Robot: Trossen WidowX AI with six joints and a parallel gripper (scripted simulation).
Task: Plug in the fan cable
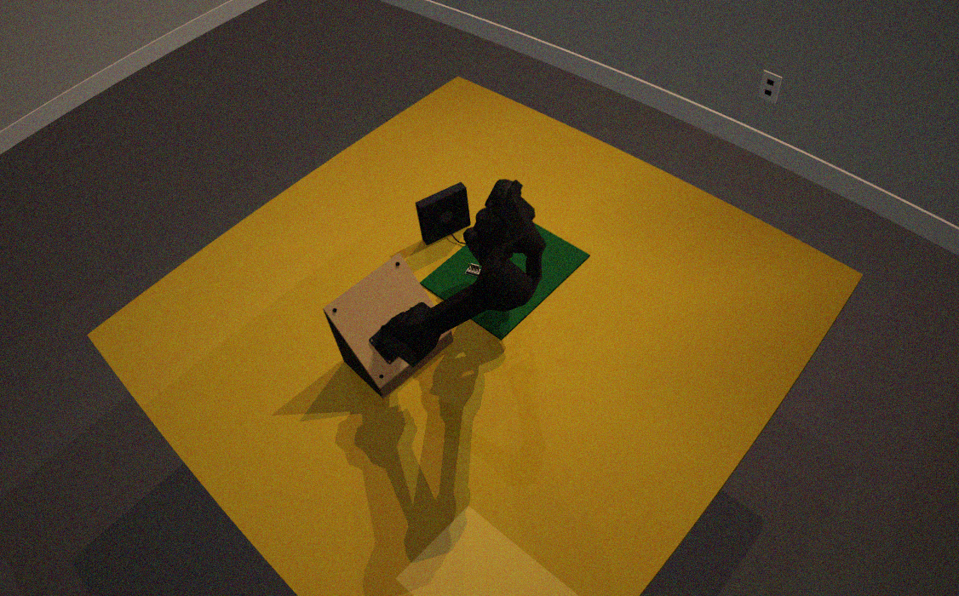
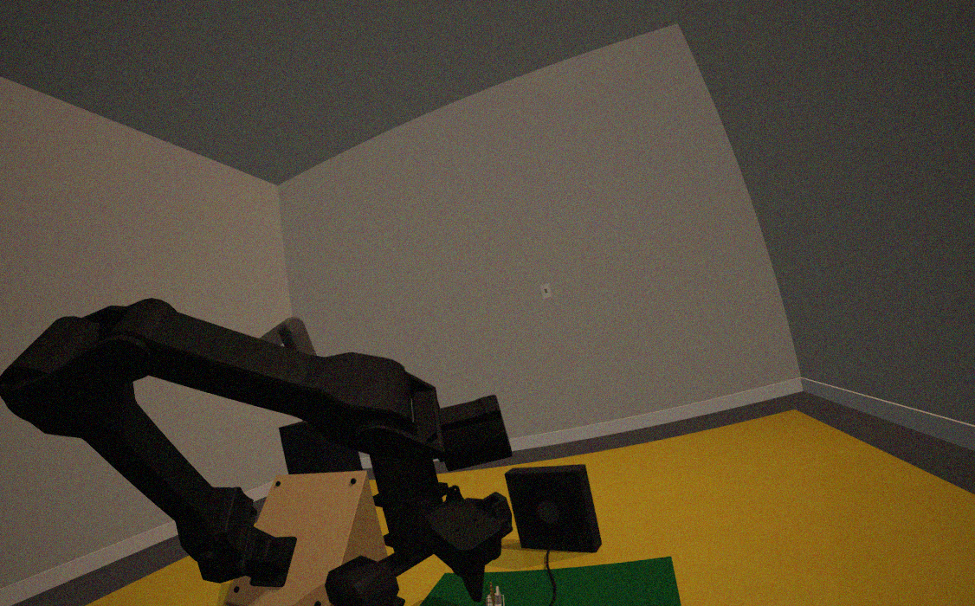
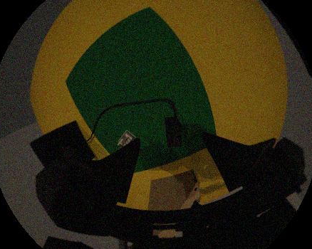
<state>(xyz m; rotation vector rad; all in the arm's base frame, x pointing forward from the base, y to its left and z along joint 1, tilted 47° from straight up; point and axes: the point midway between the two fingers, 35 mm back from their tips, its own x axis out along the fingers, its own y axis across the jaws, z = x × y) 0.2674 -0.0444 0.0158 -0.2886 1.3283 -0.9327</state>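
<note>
My gripper (image 3: 172,139) is open and empty, pointing down above the green board (image 1: 565,255) (image 2: 626,580) (image 3: 132,64). In the wrist view the dark plug (image 3: 173,131) shows between the fingertips, with the board beyond; the height gap is hard to judge. The black cable (image 3: 136,103) (image 2: 552,576) arches from the plug to the black fan (image 1: 444,214) (image 2: 553,508) (image 3: 63,142). The pale four-pin header (image 1: 473,269) (image 2: 495,596) (image 3: 126,139) lies beside the left fingertip in the wrist view, apart from the plug. The arm hides the plug in the top view.
The arm stands on a wooden wedge (image 1: 376,296) (image 2: 318,505) (image 3: 168,188) beside the board. The fan stands upright just off the board's edge. In the exterior view a black box (image 2: 318,448) stands behind the wedge, partly hidden by the arm.
</note>
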